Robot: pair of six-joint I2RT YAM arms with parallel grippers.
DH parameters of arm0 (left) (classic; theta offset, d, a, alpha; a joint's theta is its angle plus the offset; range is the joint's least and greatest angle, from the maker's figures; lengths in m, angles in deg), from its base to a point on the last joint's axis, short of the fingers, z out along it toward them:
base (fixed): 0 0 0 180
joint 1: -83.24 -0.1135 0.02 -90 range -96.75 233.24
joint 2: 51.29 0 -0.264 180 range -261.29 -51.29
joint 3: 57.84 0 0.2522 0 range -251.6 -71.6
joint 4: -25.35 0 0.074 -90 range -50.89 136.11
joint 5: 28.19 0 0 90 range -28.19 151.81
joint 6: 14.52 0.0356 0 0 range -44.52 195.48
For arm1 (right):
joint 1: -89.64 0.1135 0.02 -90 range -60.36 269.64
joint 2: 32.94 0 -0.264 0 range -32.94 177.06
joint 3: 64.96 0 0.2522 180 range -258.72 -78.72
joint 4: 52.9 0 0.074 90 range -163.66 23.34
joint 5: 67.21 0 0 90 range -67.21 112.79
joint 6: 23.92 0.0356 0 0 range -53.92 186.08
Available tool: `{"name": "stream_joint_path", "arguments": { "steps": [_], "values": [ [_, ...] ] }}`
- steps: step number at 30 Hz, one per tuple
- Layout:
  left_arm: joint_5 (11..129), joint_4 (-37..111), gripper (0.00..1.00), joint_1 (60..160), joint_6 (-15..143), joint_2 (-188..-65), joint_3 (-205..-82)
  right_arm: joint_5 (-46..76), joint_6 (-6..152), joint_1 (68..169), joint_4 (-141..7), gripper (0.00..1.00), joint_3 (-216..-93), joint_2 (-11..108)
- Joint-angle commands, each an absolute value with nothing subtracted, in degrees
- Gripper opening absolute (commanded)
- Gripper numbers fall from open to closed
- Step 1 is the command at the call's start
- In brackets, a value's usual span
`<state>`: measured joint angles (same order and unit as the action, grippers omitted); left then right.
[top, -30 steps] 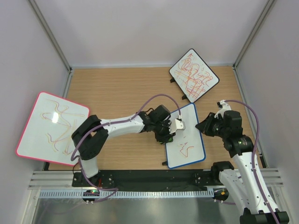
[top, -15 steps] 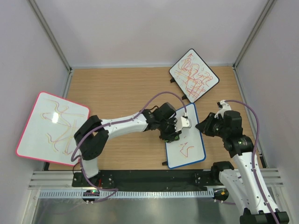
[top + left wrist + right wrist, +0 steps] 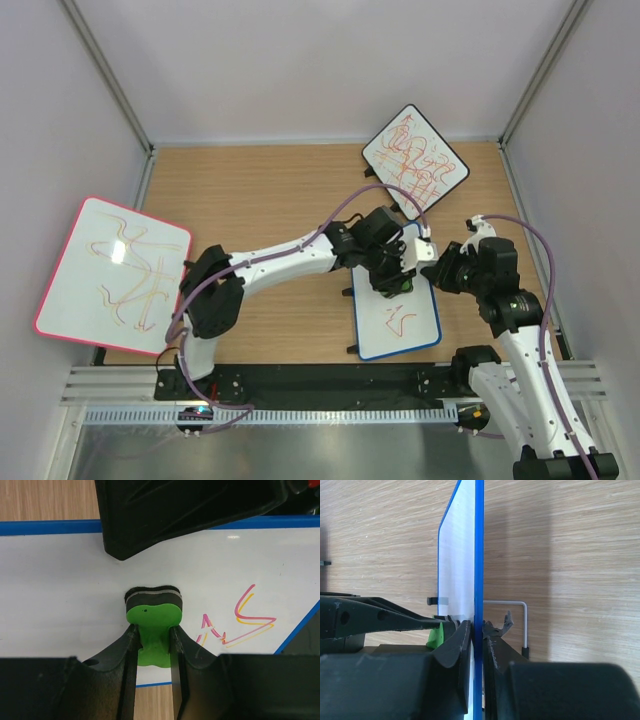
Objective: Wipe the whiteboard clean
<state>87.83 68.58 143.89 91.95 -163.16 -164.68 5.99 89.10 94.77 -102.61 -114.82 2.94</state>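
The whiteboard (image 3: 398, 310) stands at a slant on the desk (image 3: 260, 190) towards the near right corner, its blue frame angled to the desk edges.

The left gripper (image 3: 152, 630) pinches the green eraser (image 3: 152, 617) between both fingers. The eraser's dark pad rests flat on the white surface. In the top view the gripper body covers the far part of the board, and the eraser is hard to make out.

The right gripper (image 3: 477, 627) clamps the frame at the far right edge. Its wrist camera sees the board edge-on, so the writing face cannot be read there.

A red scribble (image 3: 398, 318) sits on the near half. The left wrist view cuts off the board's corners, and a black housing blocks the far edge.

The pink-framed board (image 3: 110, 275) overhangs the left edge. The black-framed board (image 3: 414, 160) stands at the far right corner.
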Motion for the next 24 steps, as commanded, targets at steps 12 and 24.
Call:
{"name": "stream_joint_path", "arguments": {
  "steps": [12,24],
  "values": [
    [87.3,63.28,0.0,145.91,97.19,-157.46,-141.76,4.33,89.1,95.09,-100.5,0.01,-116.17,2.48],
    [85.72,62.66,0.0,146.17,96.31,-155.7,-146.13,4.42,89.02,95.09,-100.5,0.01,-116.17,2.22]
  ]
}}
